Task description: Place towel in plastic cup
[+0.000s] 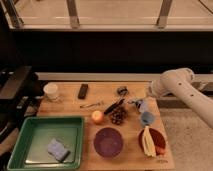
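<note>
- Camera view: your gripper (136, 103) hangs well above the right-hand side of the wooden table (67, 111), at the end of the white arm (175, 86) that reaches in from the right edge.
- You cannot tell from here how far open the gripper is, or whether it has hold of anything.
- The towel (58, 149), a small blue-grey folded piece, lies flat in the green tray (30, 131), toward the tray's near right corner.
- The relation that matters: the towel is well apart from the gripper, down and to the left of it in this view, nearer the camera.
- An orange fruit (97, 116) and a purple bowl (108, 142) sit between the two.
- The towel's long axis runs on a slant, from upper left to lower right.
- In my judgement, you should turn the wrist across that slant before coming down.
- The small blue cup (147, 118) sits some way below the gripper.
- A white cup (51, 91) stands at the far left of the table.
- You cannot tell which of them is the plastic one.
</note>
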{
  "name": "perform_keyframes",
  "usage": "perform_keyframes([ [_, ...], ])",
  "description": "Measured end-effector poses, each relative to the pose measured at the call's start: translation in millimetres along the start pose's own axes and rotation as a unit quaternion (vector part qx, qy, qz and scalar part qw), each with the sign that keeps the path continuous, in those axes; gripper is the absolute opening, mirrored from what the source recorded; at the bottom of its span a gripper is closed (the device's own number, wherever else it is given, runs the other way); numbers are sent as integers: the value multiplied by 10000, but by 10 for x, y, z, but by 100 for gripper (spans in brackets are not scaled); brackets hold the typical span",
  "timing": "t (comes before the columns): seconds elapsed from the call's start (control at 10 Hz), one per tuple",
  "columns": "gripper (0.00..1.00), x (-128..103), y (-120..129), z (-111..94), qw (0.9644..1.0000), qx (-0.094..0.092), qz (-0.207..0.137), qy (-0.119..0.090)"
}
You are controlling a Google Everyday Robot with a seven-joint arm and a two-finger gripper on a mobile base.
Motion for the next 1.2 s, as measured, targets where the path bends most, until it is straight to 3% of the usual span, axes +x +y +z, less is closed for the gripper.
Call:
perform_keyframes([
  [0.4, 62, 42, 57, 339, 9996, -277, -12, -92],
  [0.8, 61, -124, 128, 628, 9978, -383, 19, -537],
  [0.9, 57, -160, 142, 658, 9973, -403, 35, -607],
  [1.2, 29, -142, 148, 601, 9973, -462, 13, -562],
])
